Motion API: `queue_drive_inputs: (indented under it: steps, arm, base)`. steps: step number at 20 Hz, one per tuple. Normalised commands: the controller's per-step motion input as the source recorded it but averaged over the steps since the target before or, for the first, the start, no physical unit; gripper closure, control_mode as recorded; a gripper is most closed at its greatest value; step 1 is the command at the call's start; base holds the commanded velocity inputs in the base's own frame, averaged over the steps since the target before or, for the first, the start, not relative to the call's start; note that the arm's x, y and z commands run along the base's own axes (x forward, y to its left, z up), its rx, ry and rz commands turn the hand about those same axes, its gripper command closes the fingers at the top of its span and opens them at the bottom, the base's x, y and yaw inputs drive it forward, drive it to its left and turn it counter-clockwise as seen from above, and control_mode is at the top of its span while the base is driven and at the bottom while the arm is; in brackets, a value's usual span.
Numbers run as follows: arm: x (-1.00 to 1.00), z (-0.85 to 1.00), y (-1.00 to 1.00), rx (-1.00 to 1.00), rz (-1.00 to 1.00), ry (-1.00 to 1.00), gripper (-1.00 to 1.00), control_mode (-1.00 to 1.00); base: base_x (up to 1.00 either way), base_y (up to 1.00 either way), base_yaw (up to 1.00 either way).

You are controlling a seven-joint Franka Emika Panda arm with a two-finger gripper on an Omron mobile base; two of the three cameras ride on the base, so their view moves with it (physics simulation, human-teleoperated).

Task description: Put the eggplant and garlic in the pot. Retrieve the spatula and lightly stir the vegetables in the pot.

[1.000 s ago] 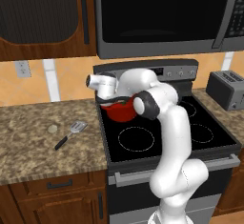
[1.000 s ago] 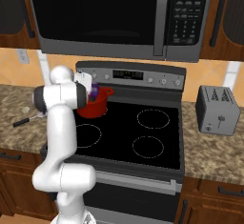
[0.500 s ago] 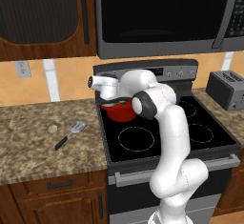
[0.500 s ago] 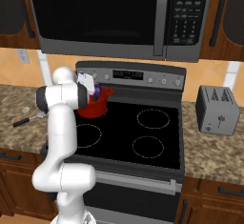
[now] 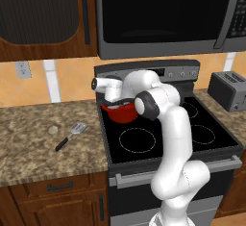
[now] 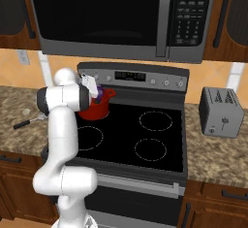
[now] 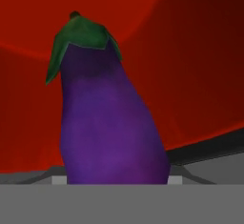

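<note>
The purple eggplant [image 7: 109, 123] with its green cap hangs just in front of the hand camera, with the red inside of the pot [image 7: 190, 51] behind it. My gripper [image 6: 99, 96] is shut on the eggplant [image 6: 100, 94] right over the squat red pot [image 6: 94, 110] on the stove's back left burner. From the left, the hand [image 5: 115, 102] dips into the pot [image 5: 122, 115] and hides the eggplant. The pale garlic [image 5: 53, 130] lies on the counter left of the stove, with the spatula [image 5: 72, 133] beside it, its black handle towards the front.
A black stove top [image 5: 163, 138] carries the pot. A grey toaster [image 6: 222, 111] stands on the right counter. The microwave [image 6: 116, 18] hangs low over the stove. Granite counter [image 5: 29, 148] stretches left of the spatula [image 6: 29, 122] and garlic [image 6: 25, 111].
</note>
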Motion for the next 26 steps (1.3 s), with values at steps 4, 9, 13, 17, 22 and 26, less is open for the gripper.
queue_drive_inputs:
  steps: [4,9,13,17,22,26]
  arm:
    - [0.06,-0.28,0.16,0.00,0.00,0.00,-1.00,-1.00]
    - [0.01,-0.01,0.02,0.01,0.00,0.00,-1.00,-1.00]
    - [0.00,0.24,0.00,0.04,0.00,-0.01,-1.00,-1.00]
    - [-0.06,0.70,0.00,0.07,0.00,-0.03,-1.00,-1.00]
    - [-0.71,0.56,0.04,0.17,0.03,0.00,-1.00,-1.00]
    - [-1.00,0.20,0.36,0.20,0.09,-0.09,-1.00,-1.00]
  base:
    - [0.00,0.00,0.00]
    - [0.00,0.00,0.00]
    - [0.00,0.00,0.00]
    - [0.00,0.00,0.00]
    - [0.00,0.00,0.00]
    - [0.00,0.00,0.00]
